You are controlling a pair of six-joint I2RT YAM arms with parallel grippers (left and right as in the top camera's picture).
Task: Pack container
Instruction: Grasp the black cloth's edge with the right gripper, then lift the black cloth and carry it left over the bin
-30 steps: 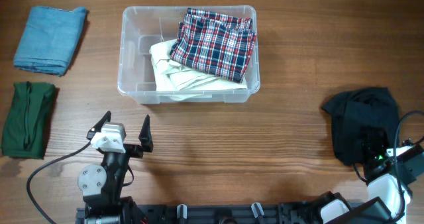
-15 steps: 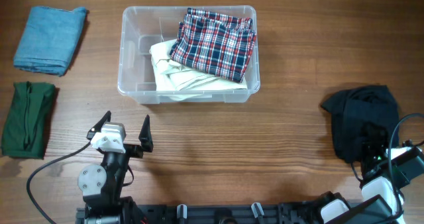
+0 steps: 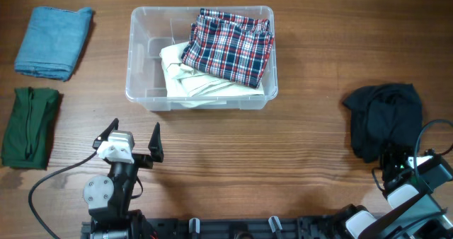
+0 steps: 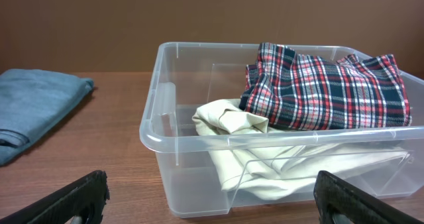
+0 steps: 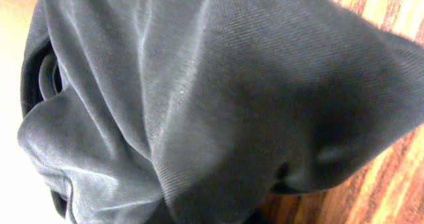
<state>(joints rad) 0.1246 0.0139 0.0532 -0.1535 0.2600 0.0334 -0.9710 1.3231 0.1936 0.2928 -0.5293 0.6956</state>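
The container [image 3: 134, 55], a clear plastic bin, stands at the back centre of the table. Inside it a red-and-navy plaid garment [image 3: 230, 47] lies over a cream one [image 3: 187, 76]. The left wrist view shows the container [image 4: 172, 144] straight ahead, with the plaid garment [image 4: 324, 91] and the cream garment [image 4: 232, 118] in it. My left gripper [image 3: 132, 134] stands open in front of the bin, holding nothing. A crumpled black cloth [image 3: 386, 119] lies at the right. My right gripper [image 3: 393, 167] is shut on its near edge. The black cloth [image 5: 199, 105] fills the right wrist view and hides the fingers.
A folded blue cloth [image 3: 53, 41] lies at the back left and shows in the left wrist view as the blue cloth [image 4: 33, 108]. A folded dark green cloth [image 3: 30, 126] lies at the left edge. A cable trails from the left arm's base.
My right gripper has gone from open to shut at the black cloth's near edge and moved forward slightly; the cloth has bunched up. The left arm has not moved.
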